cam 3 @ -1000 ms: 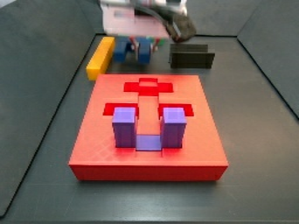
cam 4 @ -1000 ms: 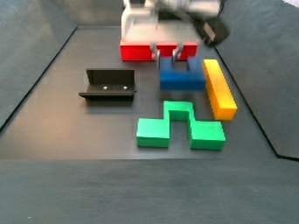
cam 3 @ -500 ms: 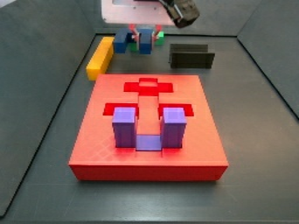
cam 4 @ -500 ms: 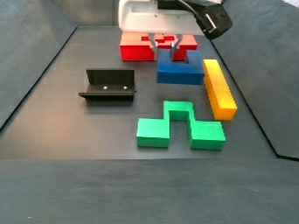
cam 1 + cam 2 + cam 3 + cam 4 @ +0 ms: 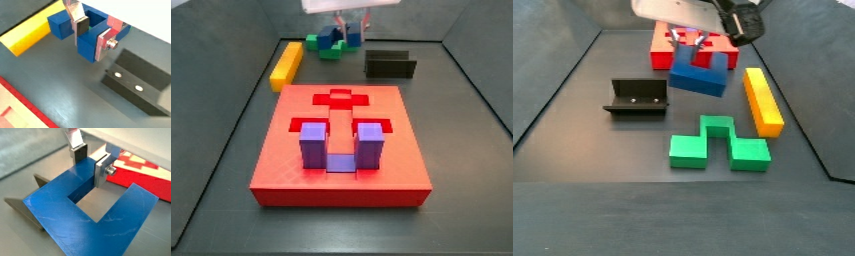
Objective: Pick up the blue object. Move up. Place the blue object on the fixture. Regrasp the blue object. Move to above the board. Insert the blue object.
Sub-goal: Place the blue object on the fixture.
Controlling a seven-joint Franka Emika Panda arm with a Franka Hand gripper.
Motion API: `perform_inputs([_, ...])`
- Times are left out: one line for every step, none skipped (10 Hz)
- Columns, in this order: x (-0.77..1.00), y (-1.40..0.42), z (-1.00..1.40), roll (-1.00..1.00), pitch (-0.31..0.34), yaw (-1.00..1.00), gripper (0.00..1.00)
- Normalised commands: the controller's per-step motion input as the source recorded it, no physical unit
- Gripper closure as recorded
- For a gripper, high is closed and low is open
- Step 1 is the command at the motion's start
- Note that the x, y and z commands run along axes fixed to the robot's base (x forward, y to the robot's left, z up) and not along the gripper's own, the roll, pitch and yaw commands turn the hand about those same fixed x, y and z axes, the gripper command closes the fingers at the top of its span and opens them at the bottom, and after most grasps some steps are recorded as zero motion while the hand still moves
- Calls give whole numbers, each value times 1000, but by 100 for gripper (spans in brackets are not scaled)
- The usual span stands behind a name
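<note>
Dark grey floor below, and the gripper (image 5: 696,48) hangs clear above it, its fingers clamped on one leg of the blue object (image 5: 699,76), which dangles tilted in the air. That lift looks meant to carry it across to the fixture (image 5: 636,98), which stands empty nearby, beside the green block (image 5: 716,145).

Gripper (image 5: 695,48) hangs above the floor at the far end of the workspace; fingers (image 5: 81,26) point down; jaws clamped on the blue object (image 5: 698,78), which hangs tilted.
</note>
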Motion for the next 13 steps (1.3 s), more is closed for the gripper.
perform_inputs([580,154,337,-757,-89,-17,100])
perform_inputs([534,146,349,-646,0,0,100])
perform_inputs([537,163,360,-349,197,17,100])
perform_inputs([683,169,391,-294,343,29,100])
perform_inputs([746,203,380,-383,317,0,100])
perform_inputs([817,234,329,-411,309,0,100])
perform_inputs([854,231,234,-323,420,0,100])
perform_inputs([871,237,180,-409,343,0,100])
perform_inputs([811,209,120,-643,200,-49,100])
perform_inputs([694,183,63,-820,54,-197,100])
perform_inputs([649,129,9,-969,0,-246,100])
perform_inputs([591,134,0,-1000,0,-254,100])
perform_inputs([563,183,0,-1000,0,-234,100])
